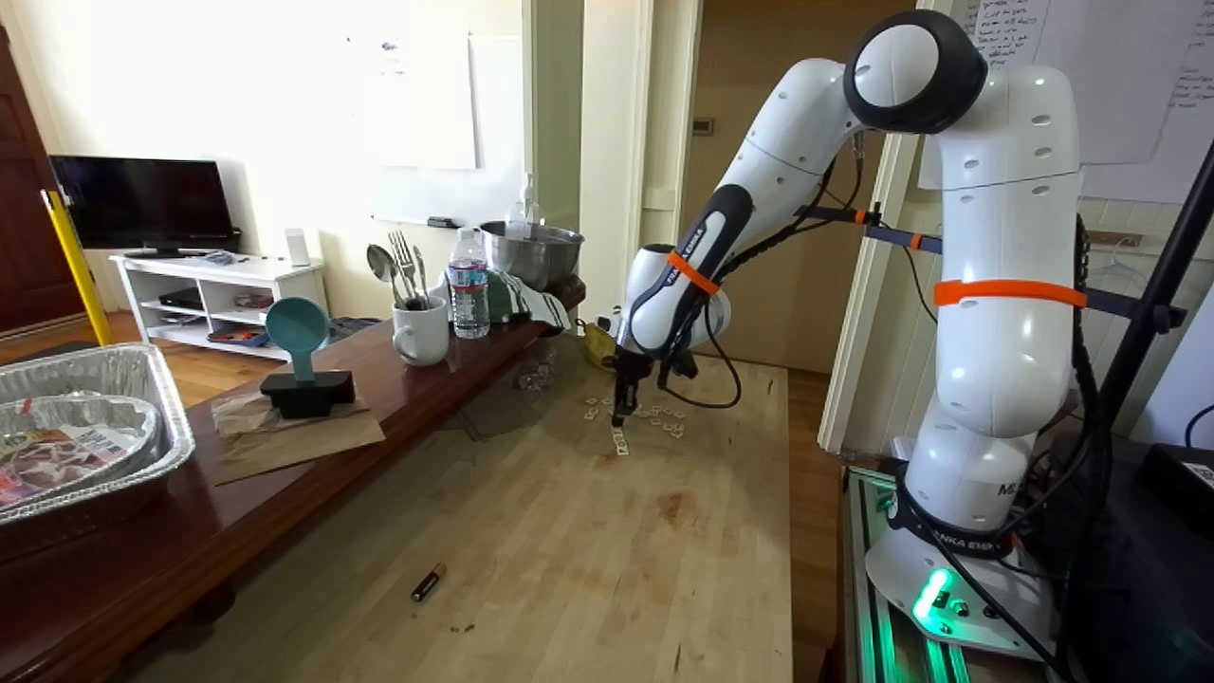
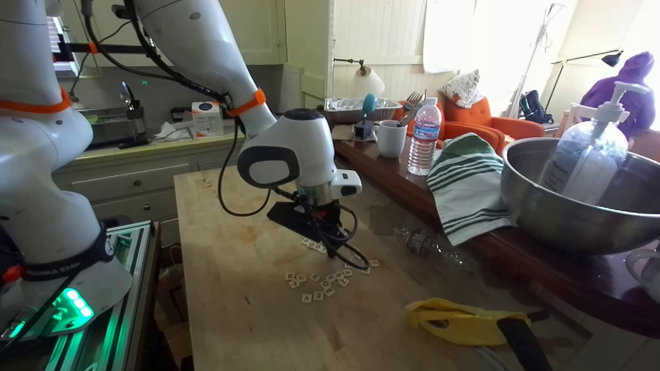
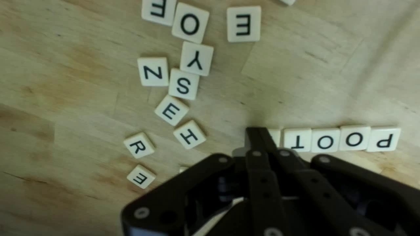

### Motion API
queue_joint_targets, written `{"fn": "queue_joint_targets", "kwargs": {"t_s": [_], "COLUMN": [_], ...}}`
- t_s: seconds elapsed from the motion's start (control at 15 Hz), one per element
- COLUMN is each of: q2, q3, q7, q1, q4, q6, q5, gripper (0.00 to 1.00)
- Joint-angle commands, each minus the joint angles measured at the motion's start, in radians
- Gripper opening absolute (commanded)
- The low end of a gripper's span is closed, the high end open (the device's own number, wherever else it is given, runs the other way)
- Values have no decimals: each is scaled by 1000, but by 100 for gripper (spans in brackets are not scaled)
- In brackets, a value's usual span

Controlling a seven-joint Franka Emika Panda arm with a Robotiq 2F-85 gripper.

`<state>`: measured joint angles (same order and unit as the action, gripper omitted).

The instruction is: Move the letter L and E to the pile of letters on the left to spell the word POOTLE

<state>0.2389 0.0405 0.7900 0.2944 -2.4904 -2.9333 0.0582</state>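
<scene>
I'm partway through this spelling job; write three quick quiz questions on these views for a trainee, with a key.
1. Fill in: in the wrist view, the straight row of tiles shows four readable letters: ____.
2. True or false: the pincer is wide open.
3. Choose what holds the spoon: A metal bowl, B white mug, C foil tray.

Key:
1. P, O, O, T; the fifth tile beside the T is partly hidden.
2. False; its jaws are shut.
3. B.

A home, judging by its kitchen drawers (image 2: 118,181) and cupboards (image 2: 258,33), the orange armchairs (image 2: 518,129) and a television (image 1: 142,204)
</scene>
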Motion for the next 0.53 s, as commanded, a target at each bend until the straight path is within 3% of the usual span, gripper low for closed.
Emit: {"fn": "queue_joint_targets", "kwargs": {"t_s": [0.0, 0.47], "q2": [114, 104], "q3": [27, 16], "q7": [15, 22], "q1": [-6, -16], "q4": [-8, -16], "q6": [-9, 21], "q5": [0, -23], "gripper": [0, 0]}}
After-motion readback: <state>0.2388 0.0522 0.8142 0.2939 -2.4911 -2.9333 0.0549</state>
